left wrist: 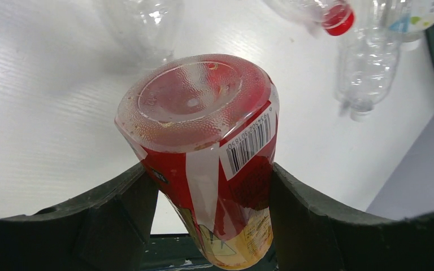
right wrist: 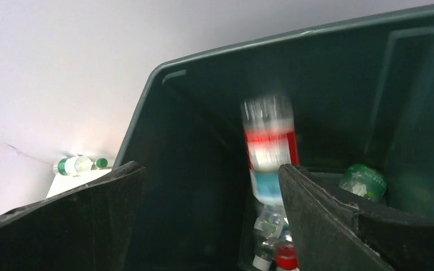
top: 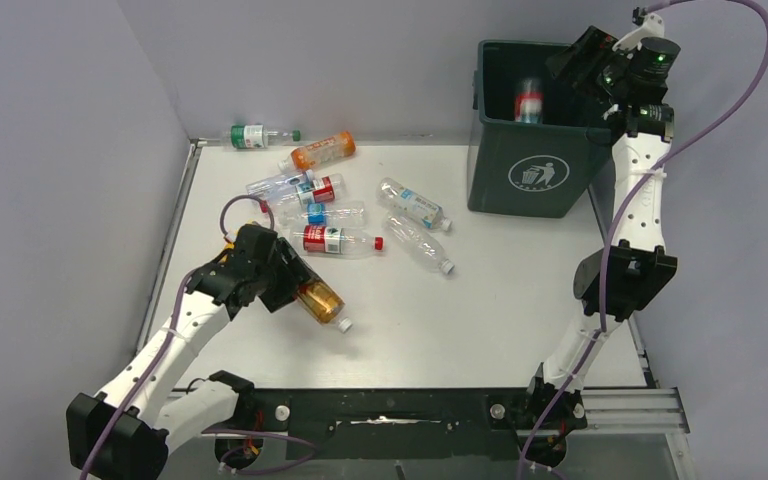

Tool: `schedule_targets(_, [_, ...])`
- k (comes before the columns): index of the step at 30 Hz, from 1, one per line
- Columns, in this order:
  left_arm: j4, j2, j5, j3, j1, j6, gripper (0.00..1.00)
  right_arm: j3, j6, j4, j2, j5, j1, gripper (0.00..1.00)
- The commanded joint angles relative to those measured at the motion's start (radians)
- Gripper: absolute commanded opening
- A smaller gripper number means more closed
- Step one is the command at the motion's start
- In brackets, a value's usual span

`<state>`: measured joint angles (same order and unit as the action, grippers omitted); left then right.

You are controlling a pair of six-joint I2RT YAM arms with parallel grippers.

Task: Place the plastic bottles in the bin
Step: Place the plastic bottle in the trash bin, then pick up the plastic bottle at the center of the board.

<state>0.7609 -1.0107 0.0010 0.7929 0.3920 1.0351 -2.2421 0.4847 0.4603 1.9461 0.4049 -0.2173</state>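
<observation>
My left gripper (top: pixel 293 288) (left wrist: pixel 209 209) is shut on an amber bottle (top: pixel 321 301) (left wrist: pixel 203 124) with a red label, holding it just above the table at the left. Several more plastic bottles lie behind it: a red-labelled one (top: pixel 336 240), an orange one (top: pixel 322 151), a green-labelled one (top: pixel 250 135) and clear ones (top: pixel 415 206). At the back right, my right gripper (top: pixel 578 62) (right wrist: pixel 212 217) stands open over the dark green bin (top: pixel 528 176) (right wrist: pixel 294 36). A blurred red-and-blue-labelled bottle (top: pixel 528 101) (right wrist: pixel 269 149) is loose inside the bin, free of the fingers.
Other bottles lie at the bin's bottom, among them a green-labelled one (right wrist: pixel 363 180). Grey walls close the table on the left and at the back. A black rail (top: pixel 390 415) with both arm bases runs along the near edge.
</observation>
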Motion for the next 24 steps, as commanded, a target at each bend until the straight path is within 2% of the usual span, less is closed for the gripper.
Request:
schedule_targets(1, [-0.012, -0.003, 0.029, 0.107, 0.009, -0.020, 0.41, -0.045, -0.021, -0.009, -0.042, 0.011, -0.006, 0.94])
schedule_targets(5, [-0.031, -0.024, 0.050, 0.155, 0.014, -0.032, 0.41, -0.064, -0.040, 0.048, -0.072, -0.002, -0.004, 0.95])
schedule_targets(9, [-0.051, -0.045, 0.072, 0.207, 0.020, -0.043, 0.41, 0.008, -0.058, 0.085, -0.169, 0.001, 0.017, 0.95])
schedule_targets(16, [-0.036, -0.082, 0.091, 0.311, 0.039, -0.085, 0.41, 0.410, -0.095, 0.052, -0.510, -0.053, 0.160, 0.97])
schedule_targets(24, [0.072, -0.138, 0.049, 0.429, 0.059, -0.138, 0.41, 0.920, 0.012, -0.090, -0.814, -0.136, 0.462, 0.98])
